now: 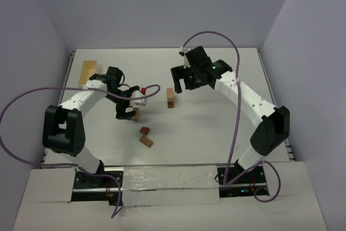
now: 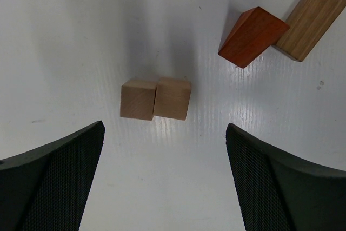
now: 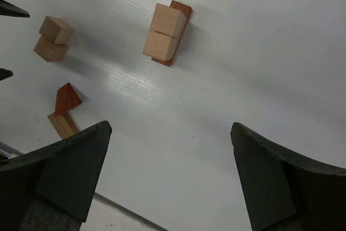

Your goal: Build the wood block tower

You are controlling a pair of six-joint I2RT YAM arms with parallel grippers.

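Dark fingers (image 2: 59,187) fill the lower corners of the left wrist view, spread wide with nothing between them: the left end effector (image 2: 165,124) is released and empty. Just ahead of its gap two tan cubes (image 2: 155,98) lie side by side on the white tabletop (image 1: 205,133), touching each other along one face but clear of both fingers. Seen from above, this pair sits left of the tabletop's middle, with the end effector hanging just to its left.

Closer to the near edge, and well apart from the cubes, a red block (image 2: 253,36) lies tilted with one corner against a tan brick (image 2: 310,20). Neither is touched by an arm.

At about the middle of the tabletop stands the tower (image 1: 170,97), narrow and one block wide. From the right wrist camera it shows two tan faces with a reddish-brown block edging them; how many layers it has I cannot tell.

Over the tabletop just beyond and to the right of the tower hangs the right end effector (image 3: 171,125), apart from it. Its fingers are also spread wide and released, holding nothing.

A pale box (image 1: 88,73) lies along the left edge near the far left corner, well away from both end effectors and from all the blocks.
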